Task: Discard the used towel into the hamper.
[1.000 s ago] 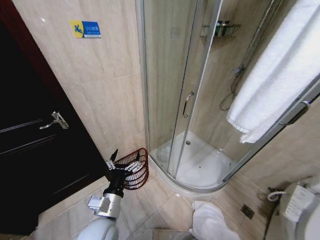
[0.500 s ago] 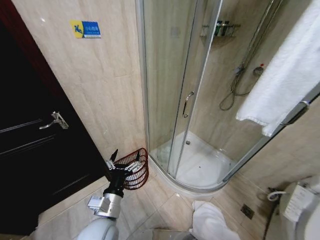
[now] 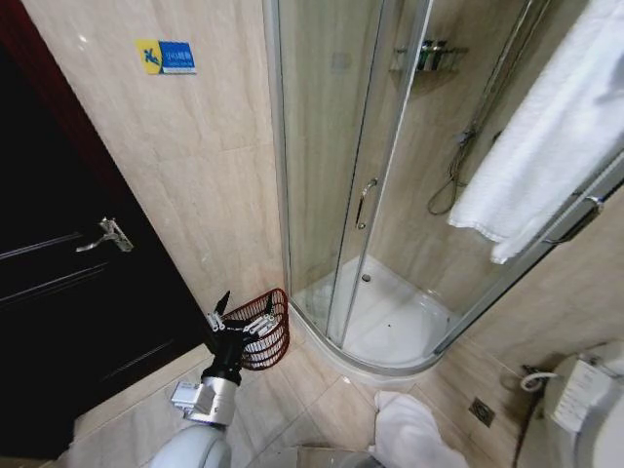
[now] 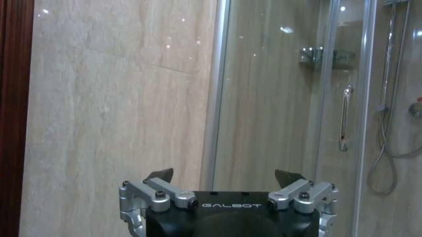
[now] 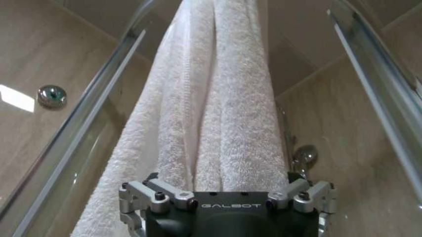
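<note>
The used towel (image 3: pixel 556 136) is white and hangs in long folds at the upper right of the head view, in front of the shower frame. In the right wrist view the towel (image 5: pixel 224 98) runs straight out from my right gripper (image 5: pixel 224 185), which is open at its bunched folds. The hamper (image 3: pixel 273 341), a dark reddish-brown wicker basket, stands on the floor against the wall beside the shower. My left gripper (image 3: pixel 239 314) is open right in front of the hamper's rim. In its own wrist view the left gripper (image 4: pixel 224 175) holds nothing and faces the tiled wall.
A curved glass shower enclosure (image 3: pixel 331 175) fills the middle, with its white tray (image 3: pixel 390 322) below. A dark door (image 3: pixel 68 292) stands at the left. White cloth (image 3: pixel 409 434) lies on the floor tiles, and a toilet (image 3: pixel 585 409) sits at the lower right.
The hanging towel's lower end swung right and up, then back left. The left arm and the hamper have not moved.
</note>
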Tool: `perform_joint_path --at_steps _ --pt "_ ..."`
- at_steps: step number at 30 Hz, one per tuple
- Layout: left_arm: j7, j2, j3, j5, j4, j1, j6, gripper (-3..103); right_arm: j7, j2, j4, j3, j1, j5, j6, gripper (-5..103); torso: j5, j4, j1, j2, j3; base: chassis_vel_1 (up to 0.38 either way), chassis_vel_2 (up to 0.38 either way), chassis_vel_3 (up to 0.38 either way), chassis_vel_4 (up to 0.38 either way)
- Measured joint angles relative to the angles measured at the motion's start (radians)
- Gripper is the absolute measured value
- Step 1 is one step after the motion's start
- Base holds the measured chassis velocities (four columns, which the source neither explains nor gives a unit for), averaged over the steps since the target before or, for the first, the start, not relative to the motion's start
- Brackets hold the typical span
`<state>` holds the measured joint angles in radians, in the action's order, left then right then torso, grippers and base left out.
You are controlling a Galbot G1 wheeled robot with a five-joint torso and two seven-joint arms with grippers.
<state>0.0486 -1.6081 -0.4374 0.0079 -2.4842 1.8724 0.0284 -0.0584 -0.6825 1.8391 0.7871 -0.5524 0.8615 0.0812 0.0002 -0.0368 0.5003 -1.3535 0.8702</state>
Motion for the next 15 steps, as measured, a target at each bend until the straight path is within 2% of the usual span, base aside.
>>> perform_joint_path --at_steps 5,7,15 --pt "0.0 0.0 0.0 0.0 0.0 0.0 0.0 100 0.021 -0.04 0.014 -0.068 0.103 -0.052 0.013 100 -0.0003 0.0007 0.0 0.0 0.0 0.0 0.0 0.0 0.0" --pt "0.0 0.0 0.0 0.0 0.0 0.0 0.0 100 0.039 -0.059 0.007 -0.129 0.2 -0.064 0.028 100 -0.0008 0.0006 0.0 0.0 0.0 0.0 0.0 0.0 0.0" --pt "0.0 0.0 0.0 0.0 0.0 0.0 0.0 100 0.073 -0.086 -0.019 -0.232 0.342 -0.091 0.062 100 -0.0004 0.0001 0.0 0.0 0.0 0.0 0.0 0.0 0.0"
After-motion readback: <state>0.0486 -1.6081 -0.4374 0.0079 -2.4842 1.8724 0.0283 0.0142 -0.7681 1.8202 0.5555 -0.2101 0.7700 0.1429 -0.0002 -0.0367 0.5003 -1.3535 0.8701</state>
